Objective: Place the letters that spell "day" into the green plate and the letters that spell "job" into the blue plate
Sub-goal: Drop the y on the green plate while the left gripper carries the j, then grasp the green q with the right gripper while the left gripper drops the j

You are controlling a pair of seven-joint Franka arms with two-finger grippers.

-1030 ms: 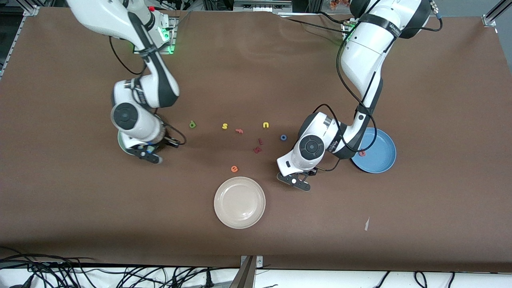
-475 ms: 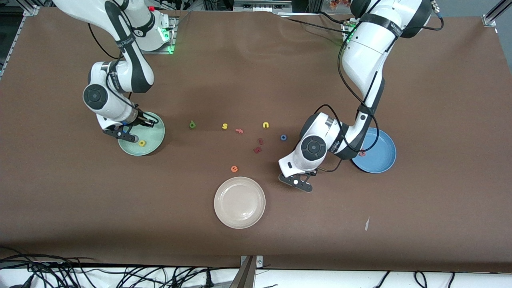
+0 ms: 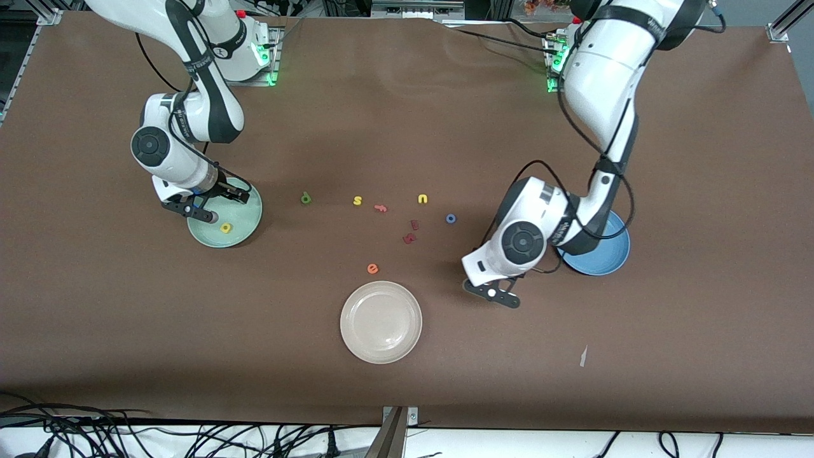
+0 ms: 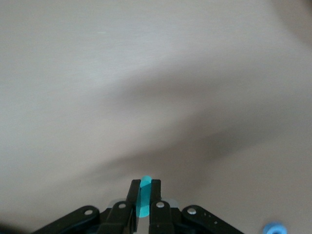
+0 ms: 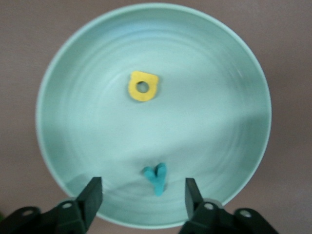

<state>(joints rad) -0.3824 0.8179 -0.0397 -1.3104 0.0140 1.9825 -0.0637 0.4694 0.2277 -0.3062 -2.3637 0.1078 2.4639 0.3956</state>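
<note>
the left gripper [image 3: 491,294] is clamped on a teal letter [image 4: 144,196], hanging over bare table, with the blue plate [image 3: 612,254] just beside it toward the left arm's end. the right gripper [image 5: 142,196] stands open over the green plate [image 5: 219,87], where the yellow letter [image 5: 142,87] and teal y [image 5: 156,177] lie.

Our arms are glossy white shells with dark grey joint caps and black bands. Black cables loop alongside them. Our fingers [image 5: 92,195] are matte black.
</note>
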